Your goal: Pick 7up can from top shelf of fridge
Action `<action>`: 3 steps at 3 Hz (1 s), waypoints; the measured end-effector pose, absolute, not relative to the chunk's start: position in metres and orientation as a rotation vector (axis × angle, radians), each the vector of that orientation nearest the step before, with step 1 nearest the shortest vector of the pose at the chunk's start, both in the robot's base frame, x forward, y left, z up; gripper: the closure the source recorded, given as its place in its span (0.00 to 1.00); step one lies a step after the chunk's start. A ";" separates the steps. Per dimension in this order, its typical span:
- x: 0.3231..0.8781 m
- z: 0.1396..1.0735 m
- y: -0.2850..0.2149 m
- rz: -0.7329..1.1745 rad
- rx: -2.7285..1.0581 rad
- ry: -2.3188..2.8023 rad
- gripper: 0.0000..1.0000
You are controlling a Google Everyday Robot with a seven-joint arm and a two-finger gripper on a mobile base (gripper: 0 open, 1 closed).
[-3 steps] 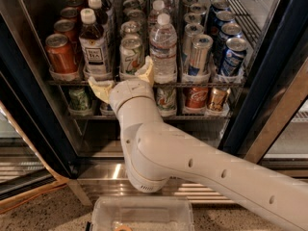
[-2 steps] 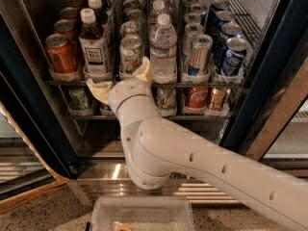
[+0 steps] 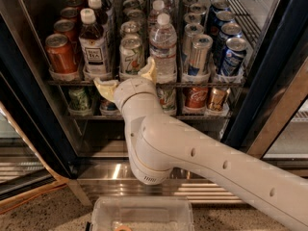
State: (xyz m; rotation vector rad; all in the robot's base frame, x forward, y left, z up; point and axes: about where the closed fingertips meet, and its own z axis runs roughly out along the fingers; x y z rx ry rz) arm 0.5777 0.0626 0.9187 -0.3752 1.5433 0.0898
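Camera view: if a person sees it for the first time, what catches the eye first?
The thick white arm fills the lower right and reaches up into the fridge. Its open gripper sits at the front edge of the top shelf, just before the 7up can. Crowded rows of drinks surround that can, with an orange-red can at far left and a water bottle next to it.

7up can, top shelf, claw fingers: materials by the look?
7up can: likely aluminium, glossy printed white-silver wall, bare metal top. Top shelf: metal wire, bright plated look; clear plastic stops at its front edge. Claw, open just before the can at shelf height: fingers cream, matte, probably plastic or rubber.
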 end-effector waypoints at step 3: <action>0.589 0.923 0.053 0.053 -0.358 1.524 0.32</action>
